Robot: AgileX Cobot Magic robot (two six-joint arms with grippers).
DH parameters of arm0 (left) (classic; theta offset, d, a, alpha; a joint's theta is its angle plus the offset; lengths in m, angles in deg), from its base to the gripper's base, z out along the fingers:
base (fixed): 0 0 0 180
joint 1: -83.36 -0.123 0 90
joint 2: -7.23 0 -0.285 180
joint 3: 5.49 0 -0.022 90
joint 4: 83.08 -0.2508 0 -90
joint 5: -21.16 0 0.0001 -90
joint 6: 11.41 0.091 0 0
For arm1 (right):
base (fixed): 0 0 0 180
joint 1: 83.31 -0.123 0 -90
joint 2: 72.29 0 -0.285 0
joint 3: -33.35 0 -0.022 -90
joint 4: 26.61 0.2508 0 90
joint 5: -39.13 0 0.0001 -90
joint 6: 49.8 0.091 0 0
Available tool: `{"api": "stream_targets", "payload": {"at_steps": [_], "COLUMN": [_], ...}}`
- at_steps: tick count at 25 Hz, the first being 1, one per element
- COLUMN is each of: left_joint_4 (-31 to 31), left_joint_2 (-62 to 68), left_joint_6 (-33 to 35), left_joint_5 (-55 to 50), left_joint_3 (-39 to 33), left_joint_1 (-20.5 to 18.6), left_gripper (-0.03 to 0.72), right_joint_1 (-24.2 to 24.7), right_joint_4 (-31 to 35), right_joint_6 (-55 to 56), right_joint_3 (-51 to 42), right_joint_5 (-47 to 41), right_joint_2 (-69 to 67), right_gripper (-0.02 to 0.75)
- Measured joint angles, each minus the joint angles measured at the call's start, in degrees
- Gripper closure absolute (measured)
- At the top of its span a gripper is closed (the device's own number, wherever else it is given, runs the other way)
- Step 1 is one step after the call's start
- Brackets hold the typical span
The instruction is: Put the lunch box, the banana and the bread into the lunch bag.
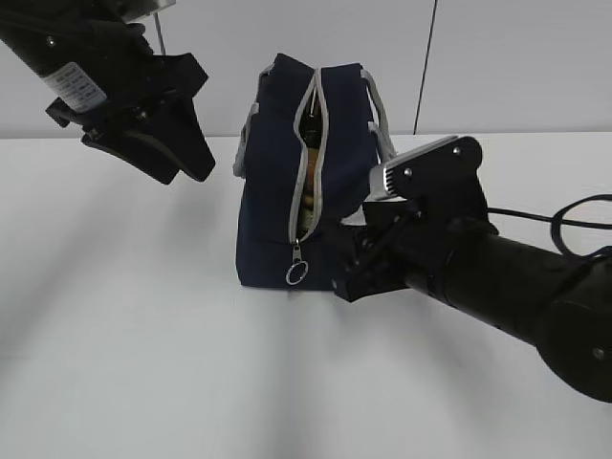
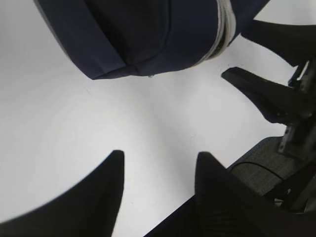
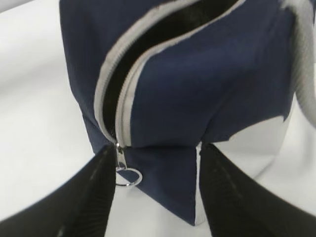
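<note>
A: Nearest?
B: The right gripper [image 3: 153, 192], fingers spread, straddling the lunch bag's [image 1: 277, 182] lower corner beside the ring pull [image 1: 296, 273].
A: Farther?
B: The bag on the table [image 1: 143, 363], zipper gaping. The left gripper [image 1: 177, 153] hovers apart, spread, empty.

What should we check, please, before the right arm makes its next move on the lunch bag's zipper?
1. Lunch bag resting steadily on the table: ok.
2. Zipper open, slider and ring pull at the low end: ok; the gap shows dark interior.
3. Items inside: cannot tell fully; something tan and yellow shows through the slit in the exterior view, but the lunch box, banana and bread cannot be told apart.
4. Right gripper open with its fingers straddling the bag's lower corner: ok; holding nothing.
5. Left gripper open, empty and clear of the bag: ok.
6. Ring pull between the right fingers: not ok; it hangs beside the left one.
</note>
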Motion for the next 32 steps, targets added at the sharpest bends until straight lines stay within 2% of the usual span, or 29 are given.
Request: {"api": "stream_targets", "payload": {"at_steps": [3,9,13,20,32], "left_joint_4": [-0.5,-2.7,-3.2,-4.4,-6.2], "left_joint_2": [0.0,0.0,0.0,0.0,0.0], "left_joint_6": [0.0,0.0,0.0,0.0,0.0], "left_joint_5": [0.0,0.0,0.0,0.0,0.0], "left_joint_3": [0.0,0.0,0.0,0.0,0.0], "left_joint_1": [0.0,0.0,0.0,0.0,0.0], "left_gripper": [0.349,0.355,0.356,0.359,0.359], "right_joint_1": [0.0,0.0,0.0,0.0,0.0], "right_joint_4": [-1.4,-12.2,-16.2,-16.4,-14.6], "right_joint_6": [1.3,4.9,5.9,6.1,7.9], "right_joint_3": [-0.6,-2.4,-2.4,-2.2,3.4], "right_joint_5": [-0.8,-1.1,0.7,6.3,7.7], "right_joint_2": [-1.0,-1.2,-2.5,-8.9,-15.3], "right_gripper": [0.334,0.334,0.334,0.334,0.334]}}
